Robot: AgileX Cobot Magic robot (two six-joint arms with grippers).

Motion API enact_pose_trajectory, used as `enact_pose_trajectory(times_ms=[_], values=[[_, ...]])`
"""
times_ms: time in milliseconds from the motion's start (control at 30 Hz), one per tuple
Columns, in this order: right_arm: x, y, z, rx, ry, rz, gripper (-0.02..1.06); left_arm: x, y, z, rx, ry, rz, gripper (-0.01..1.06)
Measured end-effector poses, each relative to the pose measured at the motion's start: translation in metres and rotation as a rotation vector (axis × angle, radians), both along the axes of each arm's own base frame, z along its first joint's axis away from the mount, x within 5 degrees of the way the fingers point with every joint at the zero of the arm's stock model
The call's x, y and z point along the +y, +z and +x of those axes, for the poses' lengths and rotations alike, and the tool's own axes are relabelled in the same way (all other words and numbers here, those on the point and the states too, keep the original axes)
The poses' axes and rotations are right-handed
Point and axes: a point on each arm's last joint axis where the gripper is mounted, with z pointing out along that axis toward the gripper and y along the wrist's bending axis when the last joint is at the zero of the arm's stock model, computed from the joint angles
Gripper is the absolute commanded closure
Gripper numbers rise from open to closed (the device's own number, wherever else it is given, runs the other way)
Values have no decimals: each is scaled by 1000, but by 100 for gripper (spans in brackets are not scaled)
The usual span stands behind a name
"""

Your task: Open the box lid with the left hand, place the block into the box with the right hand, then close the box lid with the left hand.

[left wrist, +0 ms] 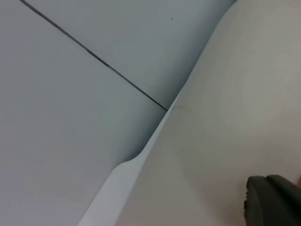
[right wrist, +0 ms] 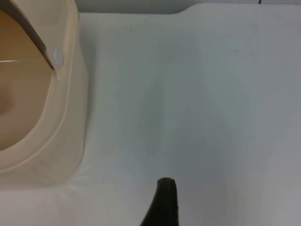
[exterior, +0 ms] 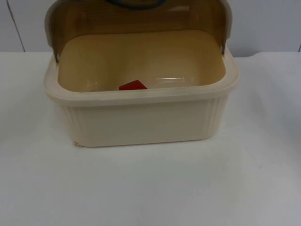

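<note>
1. Top view: the cream box stands on the white table with its brown translucent lid swung up and back. The red block lies inside on the floor, against the near wall; judged from this, only closing remains
2. Left wrist view: the left gripper is at the box's raised lid, with the partition wall beyond; finger spread cannot be told
3. Right wrist view: the right gripper hangs above bare table beside the box rim, holding nothing visible; opening cannot be told
</note>
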Motion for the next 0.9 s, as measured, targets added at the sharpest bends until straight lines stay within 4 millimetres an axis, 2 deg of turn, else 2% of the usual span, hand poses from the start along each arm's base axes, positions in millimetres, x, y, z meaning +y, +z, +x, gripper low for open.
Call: enact_pose_trajectory(times_ms=[633,900], values=[[0,0,0,-3,-8,13,34,0,-4,-11,130,-51,42,105],[0,1,1,-10,-6,15,34,-13,-6,-25,191,-106,77,105]])
